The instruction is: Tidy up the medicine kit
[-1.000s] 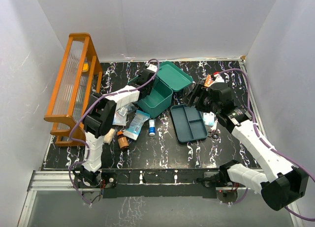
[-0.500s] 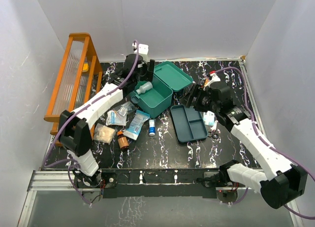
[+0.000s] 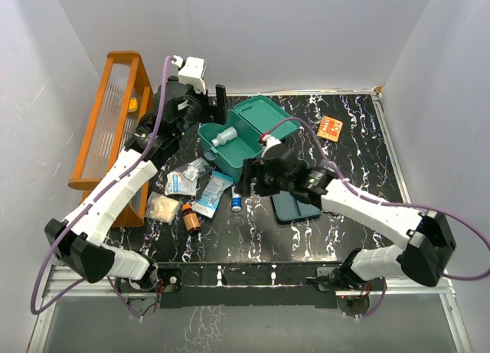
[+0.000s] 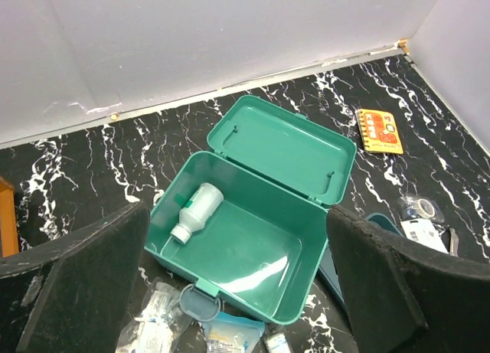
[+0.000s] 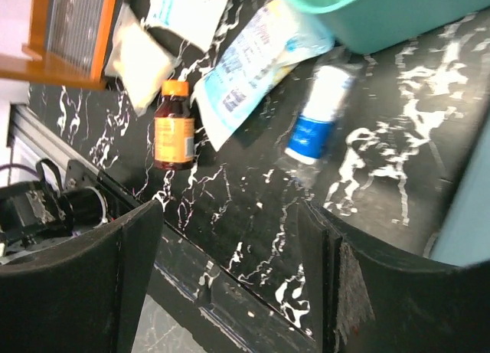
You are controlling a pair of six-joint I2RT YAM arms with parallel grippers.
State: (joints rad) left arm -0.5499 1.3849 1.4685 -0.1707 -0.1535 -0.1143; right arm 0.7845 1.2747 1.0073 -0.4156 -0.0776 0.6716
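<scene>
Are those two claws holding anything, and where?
Nothing is held. The left gripper hangs open above the teal-green plastic box; the right gripper is open above a blue-labelled bottle.

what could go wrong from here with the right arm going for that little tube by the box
1. The blue and white tube lies close to the medicine kit wall and a packet. The open right fingers might catch the packet too, or set the tube rolling.
2. The right arm reaches across the tray; lowering or swinging could knock it out of place.
</scene>
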